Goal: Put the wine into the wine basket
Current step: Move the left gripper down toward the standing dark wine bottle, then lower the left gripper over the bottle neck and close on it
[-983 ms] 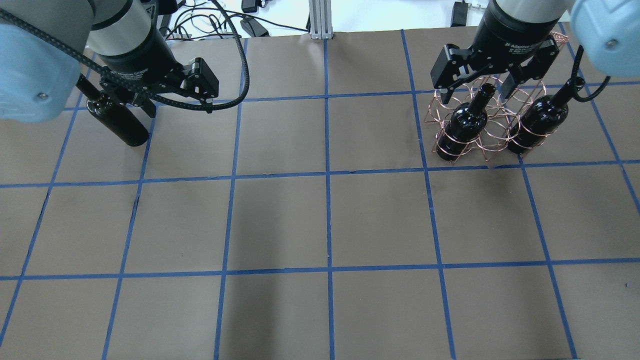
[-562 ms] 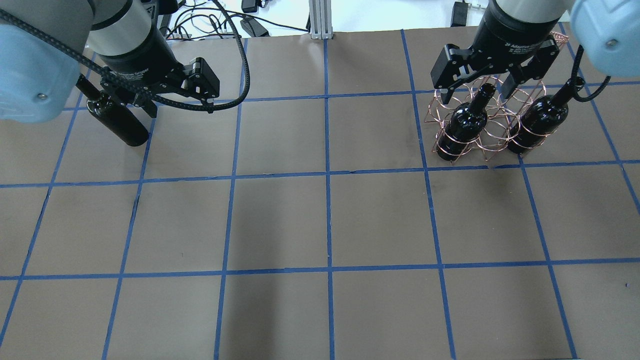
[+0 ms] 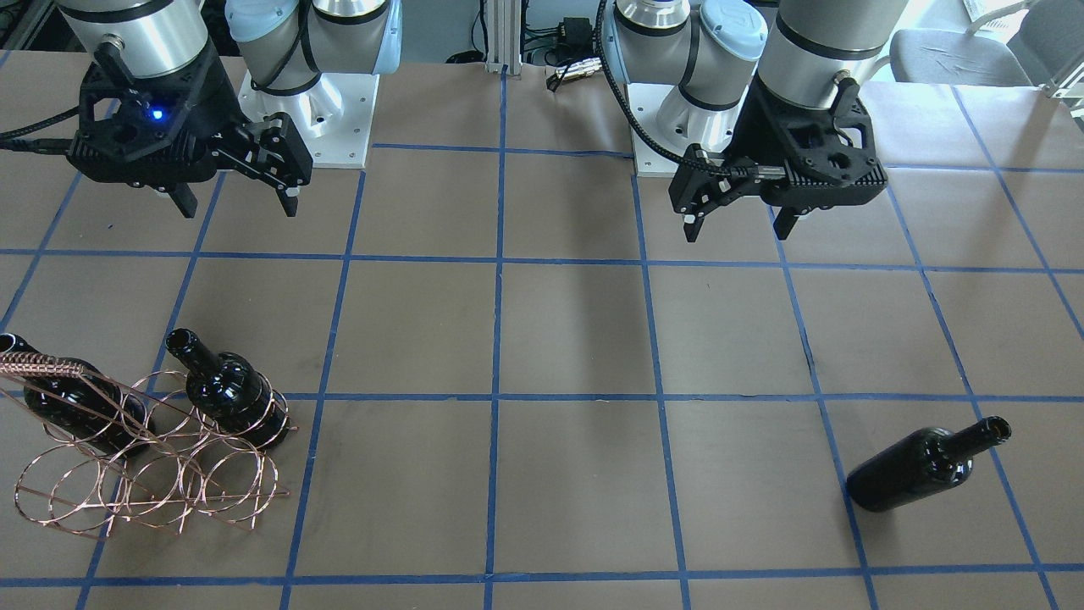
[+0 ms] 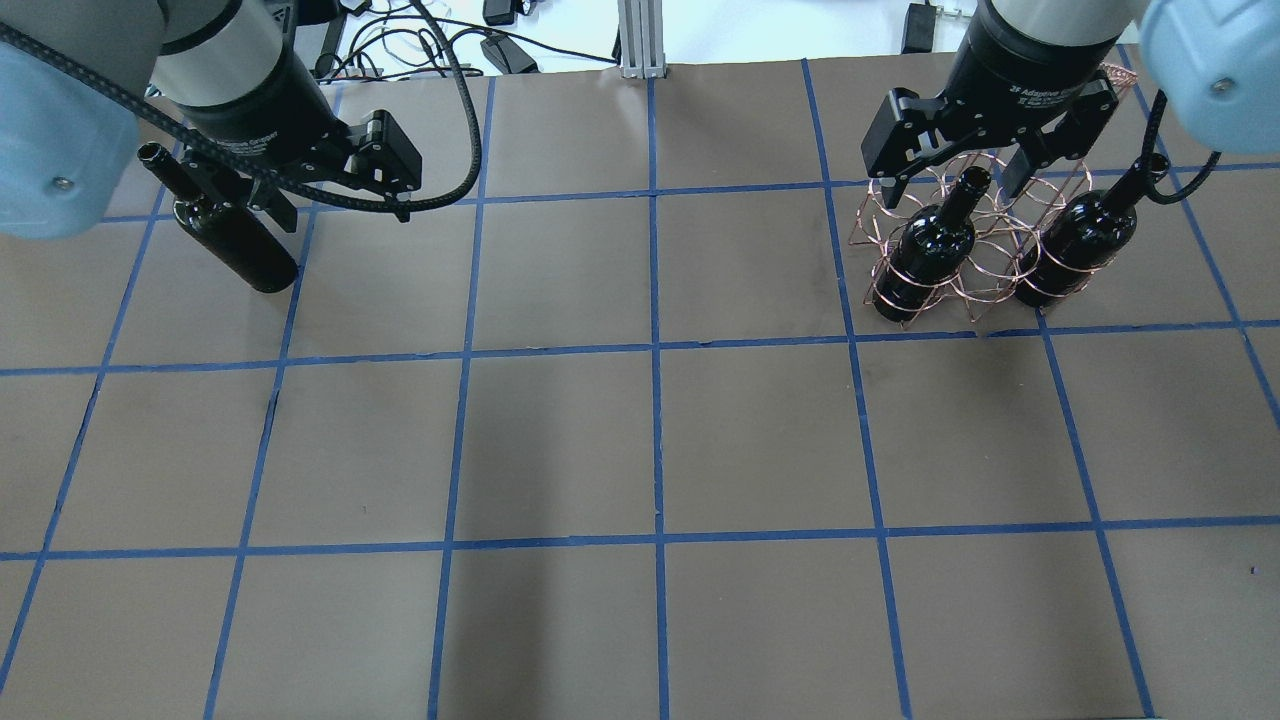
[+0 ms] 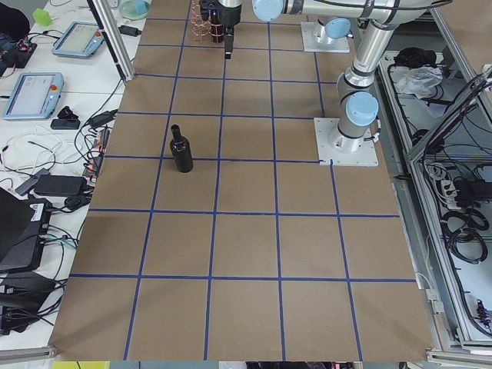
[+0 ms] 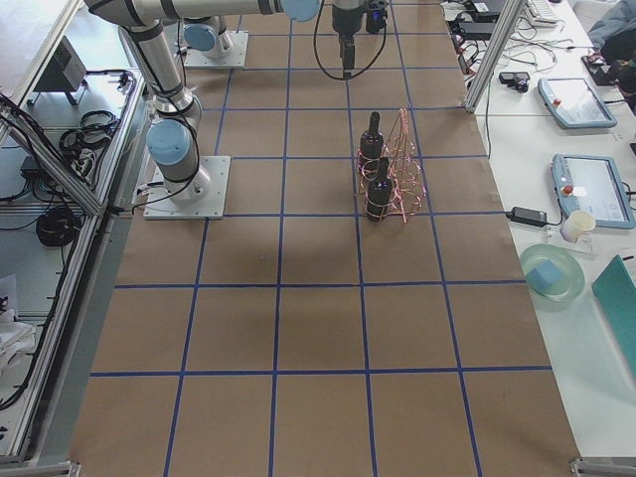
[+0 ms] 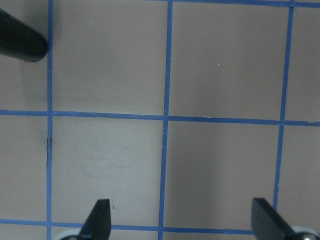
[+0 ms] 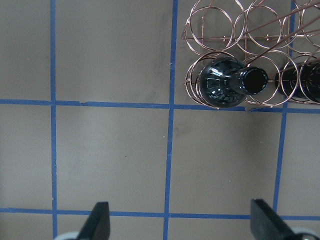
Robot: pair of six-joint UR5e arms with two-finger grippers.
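Left gripper (image 3: 735, 233): fingers spread open, empty, raised beside the wine (image 4: 235, 245), no contact. Right gripper (image 3: 237, 210): fingers spread open, empty, raised by the wine basket (image 3: 152, 483). Wine stands upright on the surface (image 4: 650, 450), far left, outside the basket. Two other bottles (image 4: 925, 255) occupy basket loops, far right.

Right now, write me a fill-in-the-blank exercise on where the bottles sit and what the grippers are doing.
1. The wine basket holds ___ bottles.
2. The wine not in the basket stands alone on the robot's ___ side of the table.
3. The left gripper and the right gripper are both ___ and hold nothing.
Missing words: two, left, open.
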